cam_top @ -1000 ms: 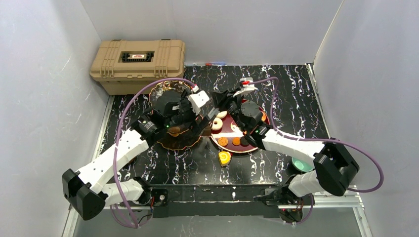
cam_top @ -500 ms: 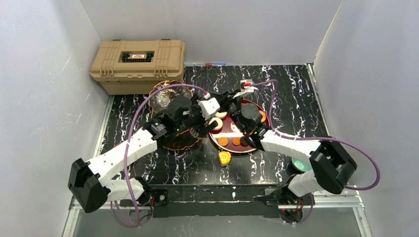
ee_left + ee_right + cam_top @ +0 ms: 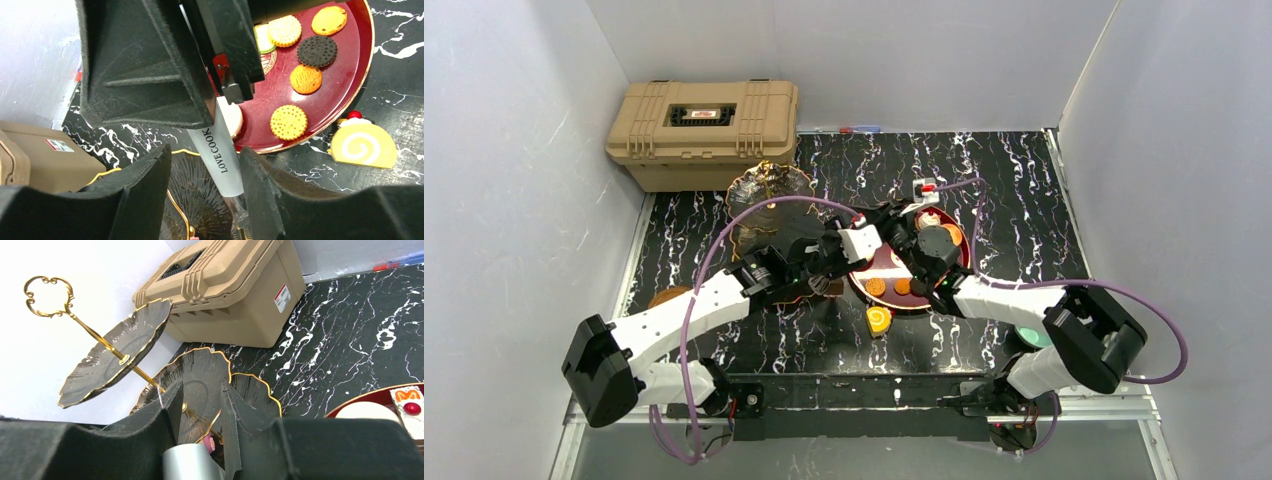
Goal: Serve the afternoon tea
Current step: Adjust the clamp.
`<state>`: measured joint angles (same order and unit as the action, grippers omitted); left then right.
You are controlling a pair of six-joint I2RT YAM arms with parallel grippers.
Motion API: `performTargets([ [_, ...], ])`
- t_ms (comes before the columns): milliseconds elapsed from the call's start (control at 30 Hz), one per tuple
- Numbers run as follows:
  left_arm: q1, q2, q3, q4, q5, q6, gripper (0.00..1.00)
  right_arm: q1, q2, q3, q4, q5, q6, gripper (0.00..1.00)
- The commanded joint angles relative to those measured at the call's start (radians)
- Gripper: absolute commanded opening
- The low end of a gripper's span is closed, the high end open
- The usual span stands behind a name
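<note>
The dark three-tier stand with gold scalloped rims is standing upright on the left part of the black marbled table. Its gold ring handle is upright near the tan case in the back left corner. A silver tube printed LOVE COOK is being shown in line with the stand's gold rod, at its lower end.

This tube is being grasped by the right hand, with a finger pressed to each side of it. The left hand is being placed around the same tube, nearer the tiers. Its fingers are standing on either side with a gap showing on one side, so the tube is not being clenched by it.

Just to the right of the stand, a round red tray is lying on the table. Toy biscuits in yellow, orange and dark brown are being carried on it. A yellow roll-cake slice is lying on the table just outside the tray's near rim. A teal cup is being partly hidden by the right arm at the near right.
</note>
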<state>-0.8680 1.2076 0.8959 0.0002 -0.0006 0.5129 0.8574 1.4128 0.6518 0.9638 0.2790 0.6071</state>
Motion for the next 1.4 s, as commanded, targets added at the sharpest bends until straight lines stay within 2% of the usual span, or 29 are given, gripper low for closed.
performTargets([
  [0,-0.011,0.010,-0.008,0.046,-0.068,0.064,0.47,0.001,-0.058,-0.027,0.154,-0.013,0.025,0.01],
  [100,-0.012,0.023,-0.004,0.046,-0.077,0.069,0.45,0.001,-0.068,-0.046,0.182,-0.007,0.023,0.01],
  [300,-0.023,0.027,-0.004,0.042,-0.075,0.073,0.51,0.002,-0.058,-0.073,0.254,-0.020,0.036,0.01],
  [500,-0.023,0.043,-0.008,0.051,-0.076,0.104,0.40,0.002,-0.076,-0.112,0.277,-0.040,0.047,0.01],
  [633,-0.026,0.045,-0.021,0.053,-0.065,0.139,0.36,0.002,-0.097,-0.155,0.293,-0.082,0.029,0.01],
  [833,-0.028,0.028,-0.087,0.068,-0.038,0.232,0.26,0.003,-0.120,-0.225,0.317,-0.127,0.031,0.03],
  [967,-0.030,0.020,-0.113,0.075,-0.029,0.288,0.24,0.006,-0.122,-0.241,0.322,-0.143,0.037,0.05],
  [1100,-0.035,0.016,-0.122,0.080,-0.040,0.323,0.22,0.010,-0.126,-0.242,0.319,-0.159,0.032,0.15],
  [1233,-0.039,0.009,-0.132,0.079,-0.055,0.337,0.21,0.015,-0.146,-0.238,0.287,-0.162,0.014,0.34],
  [1367,-0.039,0.000,-0.135,0.071,-0.065,0.336,0.17,0.018,-0.171,-0.239,0.259,-0.158,0.001,0.40],
])
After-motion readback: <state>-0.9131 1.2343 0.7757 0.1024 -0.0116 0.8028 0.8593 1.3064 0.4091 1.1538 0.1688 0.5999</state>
